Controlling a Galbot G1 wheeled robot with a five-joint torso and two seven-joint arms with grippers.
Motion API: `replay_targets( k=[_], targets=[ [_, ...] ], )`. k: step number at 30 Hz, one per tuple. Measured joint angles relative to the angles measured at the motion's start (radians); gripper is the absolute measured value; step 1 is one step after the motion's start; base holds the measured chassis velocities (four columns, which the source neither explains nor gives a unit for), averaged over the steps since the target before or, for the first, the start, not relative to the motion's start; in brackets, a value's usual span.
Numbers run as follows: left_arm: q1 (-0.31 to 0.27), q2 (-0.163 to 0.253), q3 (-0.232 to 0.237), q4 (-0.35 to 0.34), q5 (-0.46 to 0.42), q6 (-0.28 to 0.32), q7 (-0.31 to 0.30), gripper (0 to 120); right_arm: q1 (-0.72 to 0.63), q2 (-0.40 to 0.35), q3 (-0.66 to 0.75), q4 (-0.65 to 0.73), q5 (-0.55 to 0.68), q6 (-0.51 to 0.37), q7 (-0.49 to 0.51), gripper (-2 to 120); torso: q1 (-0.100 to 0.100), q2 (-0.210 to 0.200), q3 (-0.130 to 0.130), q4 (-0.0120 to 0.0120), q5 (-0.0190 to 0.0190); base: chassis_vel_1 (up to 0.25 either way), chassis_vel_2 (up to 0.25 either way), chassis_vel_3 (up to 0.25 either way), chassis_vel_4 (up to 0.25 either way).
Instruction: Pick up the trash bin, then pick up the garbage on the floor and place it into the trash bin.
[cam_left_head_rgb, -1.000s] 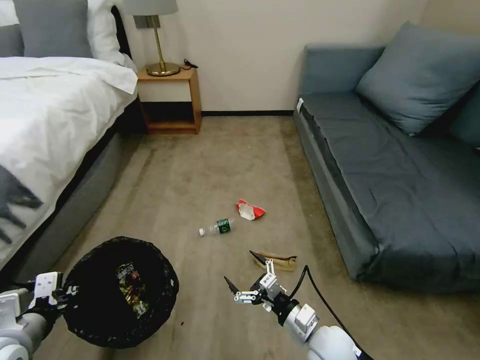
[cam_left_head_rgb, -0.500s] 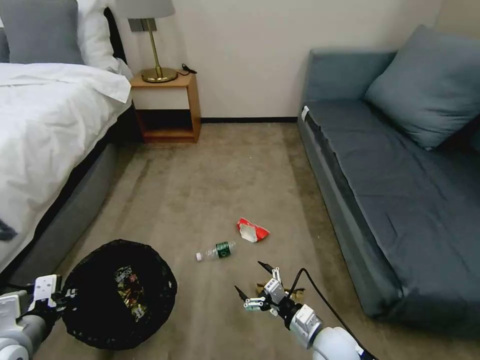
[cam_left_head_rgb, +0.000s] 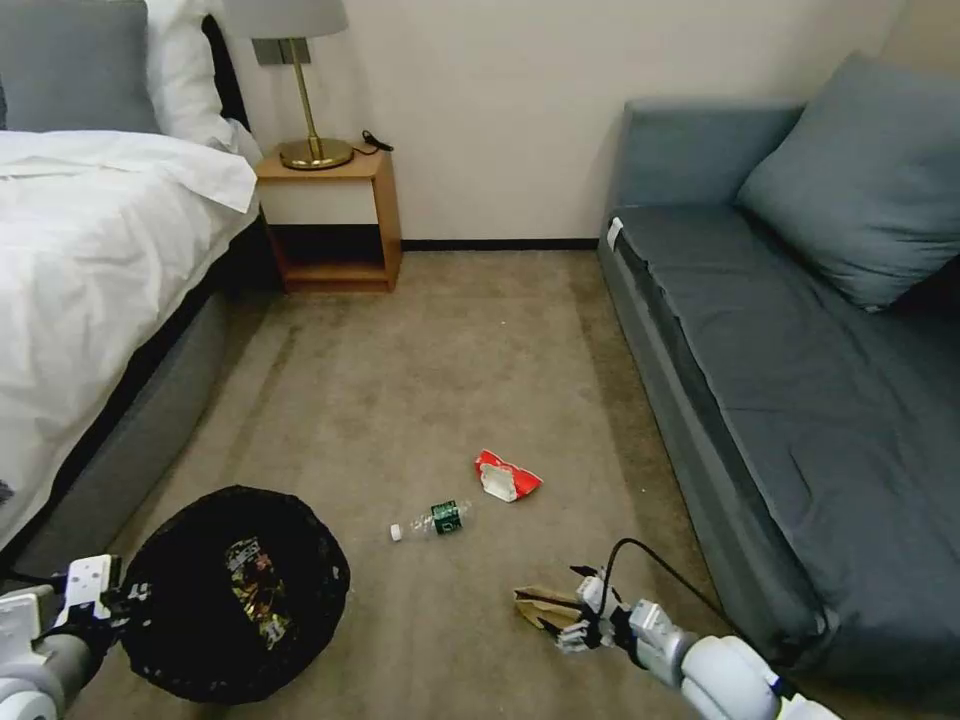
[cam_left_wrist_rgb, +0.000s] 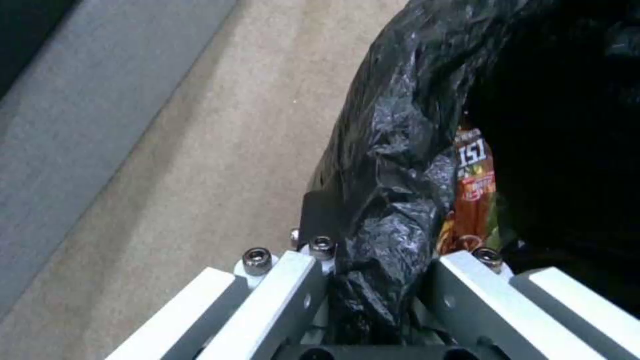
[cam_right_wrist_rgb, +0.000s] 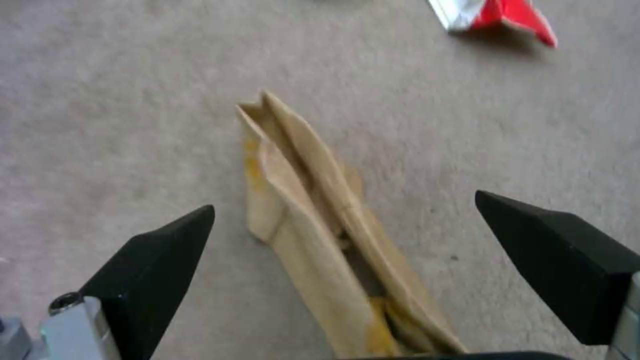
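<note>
Right gripper (cam_left_head_rgb: 567, 622) has dropped low since a second ago, jaws spread wide astride the brown paper bag (cam_left_head_rgb: 545, 606) near the sofa (cam_left_head_rgb: 760, 380). Left gripper (cam_left_head_rgb: 95, 595) stays clamped on the trash bin (cam_left_head_rgb: 235, 590). Next, I'd guess: close and lift.

- Right gripper (cam_left_head_rgb: 562, 618) lowered from above the carpet to the brown paper bag (cam_left_head_rgb: 540, 604); open fingers (cam_right_wrist_rgb: 157, 260) now straddle it.
- Head camera shifted; scene sits lower.
</note>
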Motion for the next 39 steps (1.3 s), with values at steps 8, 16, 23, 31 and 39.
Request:
replay_targets(
  k=[8, 16, 23, 31, 39],
  targets=[
    [0.007, -0.004, -0.003, 0.000, 0.002, 0.000, 0.000, 3, 0.089, 0.026, -0.039, -0.124, -0.007, 0.067, -0.070, 92, 0.000, 0.000, 0.000, 0.0003, 0.0000, 0.000, 0.000, 0.000, 0.000],
    [0.014, -0.005, -0.011, -0.003, 0.002, -0.001, 0.000, 3, 0.123, 0.037, -0.069, -0.177, -0.043, 0.098, -0.097, 64, 0.000, 0.000, 0.000, 0.0002, 0.0000, 0.000, 0.000, 0.000, 0.000],
    [0.023, -0.007, -0.018, -0.015, 0.002, -0.001, 0.000, 3, 0.127, 0.045, -0.078, -0.188, -0.060, 0.099, -0.100, 36, 0.000, 0.000, 0.000, 0.0002, -0.0001, 0.000, 0.000, 0.000, 0.000],
    [0.026, -0.005, -0.023, -0.024, 0.001, -0.001, 0.000, 3, 0.121, 0.051, -0.070, -0.191, -0.077, 0.109, -0.110, 7, 0.000, 0.000, 0.000, 0.0002, -0.0001, 0.000, 0.000, 0.000, 0.000],
    [0.031, -0.007, -0.028, -0.034, -0.001, -0.001, 0.000, 3, 0.097, 0.065, -0.035, -0.189, -0.089, 0.129, -0.114, 0, 0.000, 0.000, 0.000, 0.0002, 0.0000, 0.000, 0.000, 0.000, 0.000]
  ],
)
